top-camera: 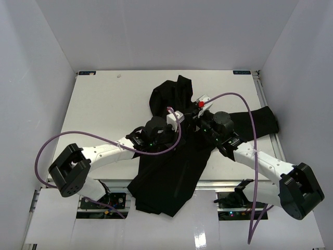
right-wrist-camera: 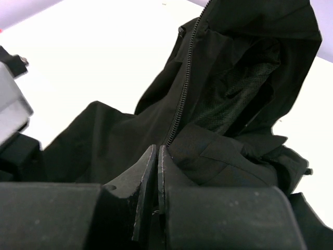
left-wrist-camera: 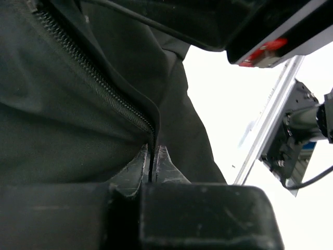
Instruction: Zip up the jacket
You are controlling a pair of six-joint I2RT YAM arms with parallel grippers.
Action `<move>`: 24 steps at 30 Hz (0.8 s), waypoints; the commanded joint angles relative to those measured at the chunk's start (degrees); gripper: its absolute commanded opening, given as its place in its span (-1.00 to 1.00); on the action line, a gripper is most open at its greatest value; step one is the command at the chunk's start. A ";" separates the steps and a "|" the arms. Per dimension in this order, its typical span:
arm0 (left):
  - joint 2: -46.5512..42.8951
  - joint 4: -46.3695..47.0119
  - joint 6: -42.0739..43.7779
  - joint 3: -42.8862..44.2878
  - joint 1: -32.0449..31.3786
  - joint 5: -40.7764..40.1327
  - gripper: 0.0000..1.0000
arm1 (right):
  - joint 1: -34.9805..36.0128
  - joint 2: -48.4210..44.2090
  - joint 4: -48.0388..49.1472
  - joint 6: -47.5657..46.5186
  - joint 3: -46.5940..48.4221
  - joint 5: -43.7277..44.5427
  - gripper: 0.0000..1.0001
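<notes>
A robotics lab cell: a white table (top-camera: 104,104) boxed in by plain white walls (top-camera: 156,31).

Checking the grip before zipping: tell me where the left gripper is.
In the top view the left gripper sits mid-table on the jacket, just left of the right gripper, shut on the zipper edge.

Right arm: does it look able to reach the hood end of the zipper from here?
Probably yes: the right gripper sits well up the jacket's zipper, and the teeth run uncovered up to the hood, with nothing lying across them.
</notes>
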 commanded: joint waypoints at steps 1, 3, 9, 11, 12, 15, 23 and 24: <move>-2.32 -0.20 -0.39 -1.00 -0.49 -2.75 -1.00 | 0.27 0.93 1.41 -13.22 5.94 -1.88 -0.84; -2.97 -0.06 -0.63 -1.89 -0.49 -3.16 -1.00 | 0.19 1.97 0.30 -19.59 7.65 -4.83 -0.84; -6.24 -1.63 -0.83 -4.13 -0.54 -2.47 -1.00 | -0.01 5.03 -6.37 -34.18 13.89 -8.66 -0.85; -6.93 -2.18 -0.69 -4.57 -0.65 -2.65 -1.00 | -0.23 5.75 -6.96 -36.85 15.24 -9.34 -0.85; -7.04 -2.36 -0.66 -4.71 -0.63 -2.60 -1.00 | -0.26 6.15 -7.08 -37.75 15.80 -9.68 -0.85; -7.04 -2.70 -0.60 -5.00 -0.58 -1.38 -1.00 | -0.49 8.02 -7.08 -39.52 17.38 -10.88 -0.85; -7.64 -4.51 -0.38 -6.05 -1.32 -0.14 -1.00 | -1.79 16.14 -4.27 -40.64 23.04 -10.00 -0.85; -7.88 -4.87 -0.54 -6.45 -1.60 -0.54 -1.00 | -2.07 17.11 -3.18 -40.07 23.60 -9.40 -0.85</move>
